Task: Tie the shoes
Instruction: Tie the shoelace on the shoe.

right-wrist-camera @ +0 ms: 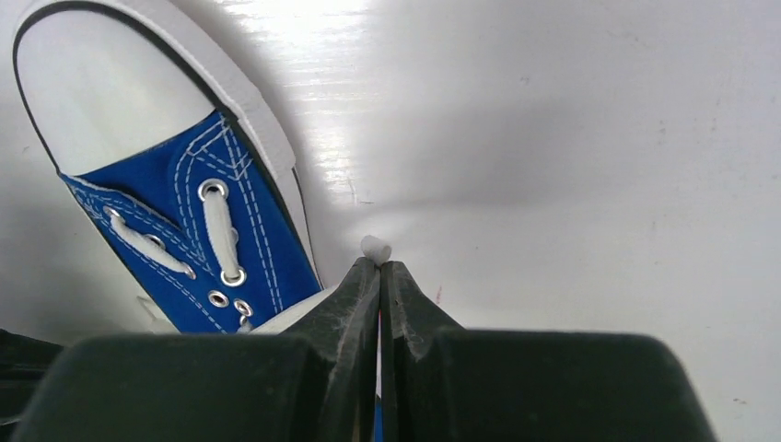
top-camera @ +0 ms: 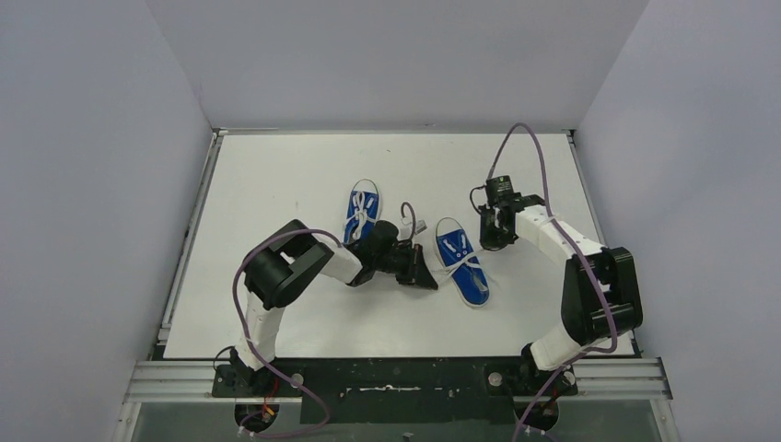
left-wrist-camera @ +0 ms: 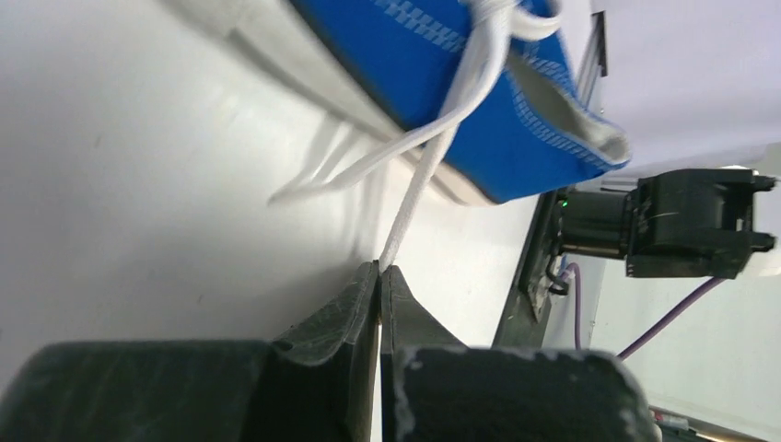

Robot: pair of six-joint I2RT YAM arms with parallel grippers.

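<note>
Two blue sneakers with white laces lie mid-table: the left shoe (top-camera: 364, 214) and the right shoe (top-camera: 463, 261). My left gripper (top-camera: 427, 276) lies low beside the right shoe's heel side. In the left wrist view it (left-wrist-camera: 380, 268) is shut on a white lace (left-wrist-camera: 414, 198) that runs taut up to that shoe (left-wrist-camera: 479, 92). My right gripper (top-camera: 493, 241) is at the same shoe's toe side. In the right wrist view it (right-wrist-camera: 379, 264) is shut on a lace end (right-wrist-camera: 375, 249), with the shoe's toe cap and eyelets (right-wrist-camera: 184, 212) to the left.
The white table (top-camera: 304, 175) has a metal rail along its left edge (top-camera: 189, 249) and grey walls on three sides. The right arm's base (left-wrist-camera: 691, 226) shows behind the shoe in the left wrist view. A purple cable (top-camera: 530, 138) loops above the right arm.
</note>
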